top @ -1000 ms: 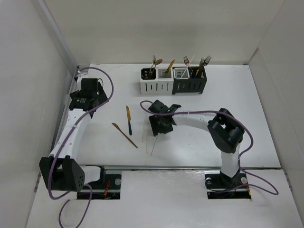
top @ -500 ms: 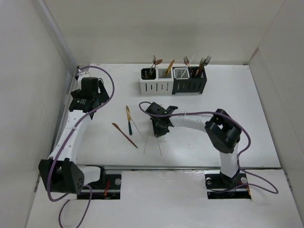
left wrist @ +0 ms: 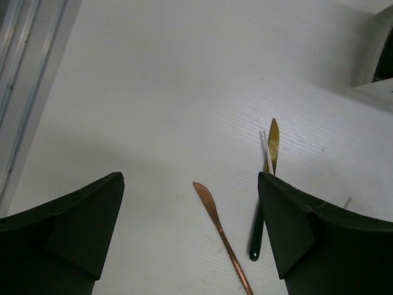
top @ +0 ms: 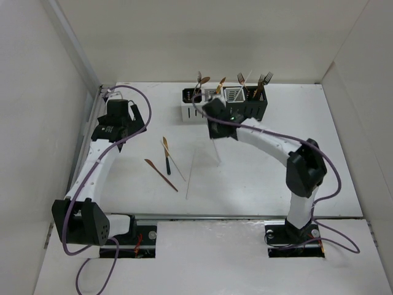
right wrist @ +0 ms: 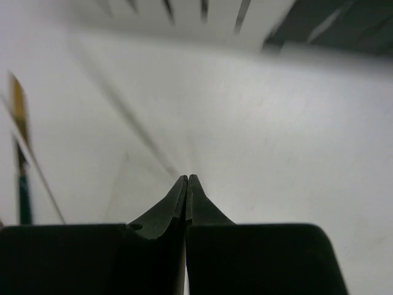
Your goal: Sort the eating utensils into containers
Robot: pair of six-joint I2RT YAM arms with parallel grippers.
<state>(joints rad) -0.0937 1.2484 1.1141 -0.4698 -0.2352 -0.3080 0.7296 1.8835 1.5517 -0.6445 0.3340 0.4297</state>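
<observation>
White chopstick (top: 216,153) pinched in right gripper (right wrist: 186,179).

Copper knife (top: 161,174), dark-handled knife (top: 166,157) and two chopsticks (top: 191,174) are lying flat — third chopstick (top: 216,153) is hanging tilted before the white container (top: 195,114).

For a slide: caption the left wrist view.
Open left gripper above a copper knife and a dark-handled gold knife on the table.
</observation>
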